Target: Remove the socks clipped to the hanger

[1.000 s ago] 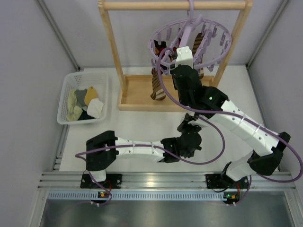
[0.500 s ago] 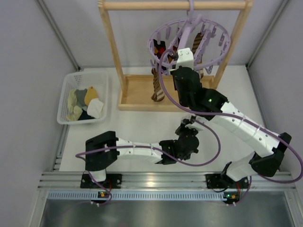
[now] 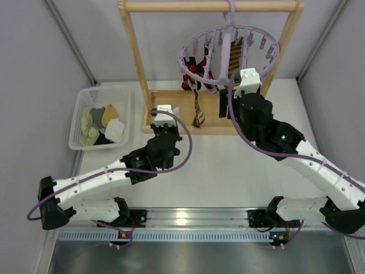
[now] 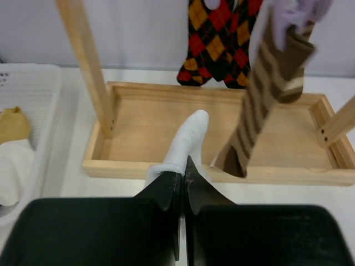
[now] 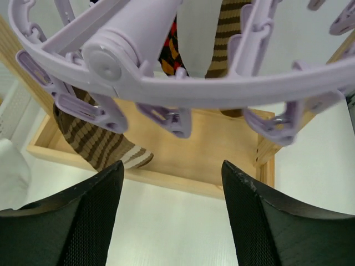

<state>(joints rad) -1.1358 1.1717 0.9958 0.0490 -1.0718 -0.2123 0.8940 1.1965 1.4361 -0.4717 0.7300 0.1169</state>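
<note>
- Top external view: we saw that the left arm had swung out from the middle of the table, where it sat folded a second before, to the front left of the rack (image 3: 134, 63).
- The left gripper (image 4: 183, 166) was clenched, tips together. The cuff of a white sock (image 4: 186, 138) appeared pinched between them. The sock's toe lay over the rack's front rim, free of any clip.
- The right gripper (image 5: 172, 166) had shifted only a little and was still roughly below the middle of the hanger (image 3: 226, 48). Its fingers stood wide apart with nothing between them.
- The hanger, tilted a second earlier, hung nearly level from the rack's top bar.
- The argyle socks (image 4: 219, 39) were clipped at the ring's left. A brown sock (image 4: 266, 105) hung beside them, blurred in the left wrist view as if swinging.
- We judged that one sock was off and the right arm was free to take another. The white sock likely belonged in the basket (image 3: 78, 123) to the left. With several socks clipped, much of the task remained.
</note>
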